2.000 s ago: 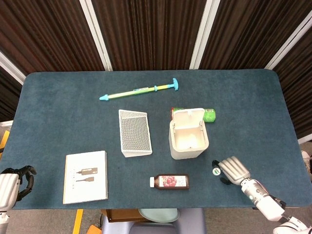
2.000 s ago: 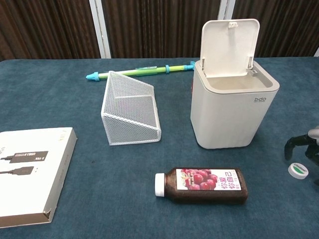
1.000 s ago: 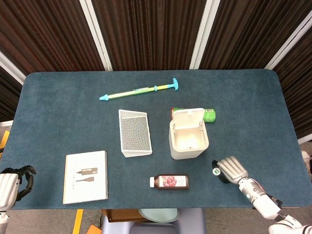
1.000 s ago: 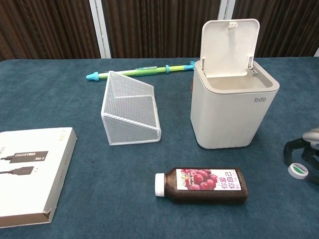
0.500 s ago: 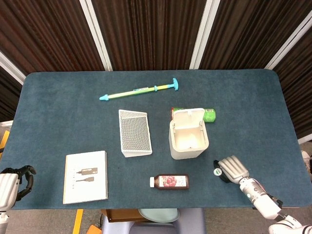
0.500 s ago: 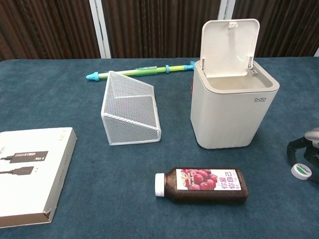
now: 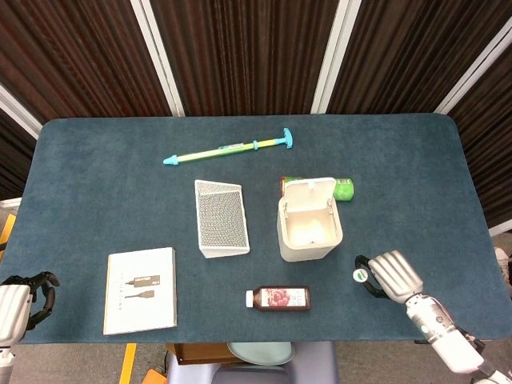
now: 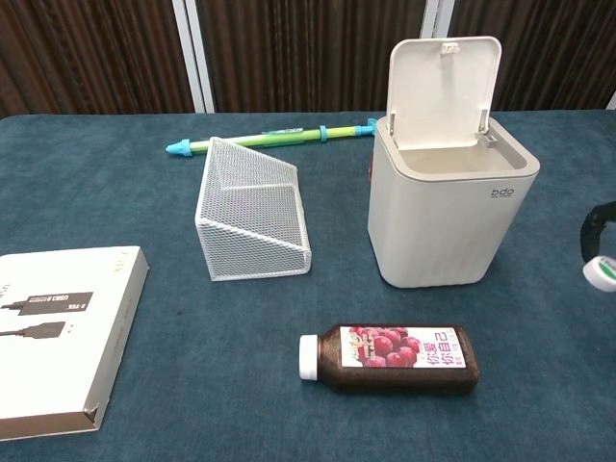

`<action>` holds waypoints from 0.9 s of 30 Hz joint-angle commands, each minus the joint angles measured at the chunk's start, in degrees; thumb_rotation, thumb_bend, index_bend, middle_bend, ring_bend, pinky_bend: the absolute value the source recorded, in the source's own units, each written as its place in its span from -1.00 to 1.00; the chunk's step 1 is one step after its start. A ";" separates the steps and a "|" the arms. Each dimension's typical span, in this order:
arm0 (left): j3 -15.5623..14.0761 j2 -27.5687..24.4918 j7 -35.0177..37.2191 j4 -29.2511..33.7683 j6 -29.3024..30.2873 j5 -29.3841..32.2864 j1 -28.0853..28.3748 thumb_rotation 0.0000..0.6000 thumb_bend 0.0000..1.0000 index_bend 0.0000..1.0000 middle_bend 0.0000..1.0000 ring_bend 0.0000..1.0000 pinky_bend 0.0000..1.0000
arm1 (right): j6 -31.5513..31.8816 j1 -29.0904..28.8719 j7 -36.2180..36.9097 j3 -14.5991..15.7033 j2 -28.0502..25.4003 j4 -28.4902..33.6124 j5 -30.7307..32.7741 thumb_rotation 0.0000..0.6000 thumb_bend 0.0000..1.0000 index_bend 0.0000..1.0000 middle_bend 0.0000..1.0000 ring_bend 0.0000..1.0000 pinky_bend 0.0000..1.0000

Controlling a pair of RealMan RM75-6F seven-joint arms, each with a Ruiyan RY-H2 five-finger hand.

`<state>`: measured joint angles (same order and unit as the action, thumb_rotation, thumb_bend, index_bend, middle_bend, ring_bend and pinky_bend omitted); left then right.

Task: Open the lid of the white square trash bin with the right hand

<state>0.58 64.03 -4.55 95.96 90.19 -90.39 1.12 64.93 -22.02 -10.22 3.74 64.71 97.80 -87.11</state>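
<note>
So the white square trash bin sits right of center on the blue table, and its lid is already flipped up and standing nearly vertical at the back edge. You can see straight down into the cream interior from the head view.

The right hand is over by the front right part of the table, just off the bin's front right corner but not touching it. Its dark fingers are curled around a small white-and-green round thing, looks like a cap, pinched at the fingertips. In the chest view only a sliver of that hand shows at the right edge, with the cap poking in.

The left hand is way off at the front left corner, hanging beside the table edge, fingers curled in (can't really tell if there's anything in them, it's half cropped).

Other stuff on the table:
- a white wire mesh basket tipped on its side, just left of the bin
- a dark juice bottle with a white cap lying flat in front of the bin
- a white box with a cable printed on it, front left
- a long green and yellow stick with blue ends toward the back
- a green item peeking out behind the bin
</note>
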 commanded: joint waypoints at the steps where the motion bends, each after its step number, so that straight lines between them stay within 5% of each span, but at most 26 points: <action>1: -0.03 0.05 -0.14 0.02 -0.07 -0.03 0.04 1.00 0.15 0.04 0.27 0.34 0.03 | 5.38 1.95 -0.09 -0.71 -6.06 7.97 -3.10 1.00 -0.09 0.27 0.78 0.83 1.00; 7: -0.04 0.10 -0.29 -0.02 -0.14 0.00 0.06 1.00 0.15 0.04 0.27 0.34 0.03 | 5.90 1.32 -0.49 -2.53 -8.08 11.54 -2.60 1.00 -0.09 0.24 0.78 0.83 1.00; 10: -0.01 0.12 -0.39 -0.09 -0.35 0.22 0.11 1.00 0.15 0.04 0.27 0.34 0.03 | 2.84 -2.97 -3.71 -8.50 -6.10 13.44 3.99 1.00 -0.09 0.20 0.78 0.83 1.00; 16: 0.15 -0.04 -0.37 -0.11 -0.14 0.53 0.00 1.00 0.15 0.04 0.27 0.34 0.03 | 0.06 -8.49 -13.71 -14.21 0.72 12.05 14.25 1.00 -0.09 0.20 0.78 0.83 1.00; 23: 0.27 -0.26 -0.09 -0.01 0.22 0.69 -0.20 1.00 0.15 0.04 0.27 0.34 0.03 | -0.75 -12.79 -20.92 -16.93 6.94 9.96 22.69 1.00 -0.09 0.16 0.78 0.83 1.00; 27: 0.26 -0.36 -0.11 0.08 0.24 0.65 -0.22 1.00 0.15 0.04 0.27 0.34 0.03 | -0.02 -13.79 -22.56 -17.44 8.66 8.70 25.12 1.00 -0.09 -0.04 0.78 0.83 1.00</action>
<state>0.84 63.67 -4.65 96.04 90.43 -89.73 0.90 64.72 -35.37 -32.23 -13.37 72.86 107.00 -62.55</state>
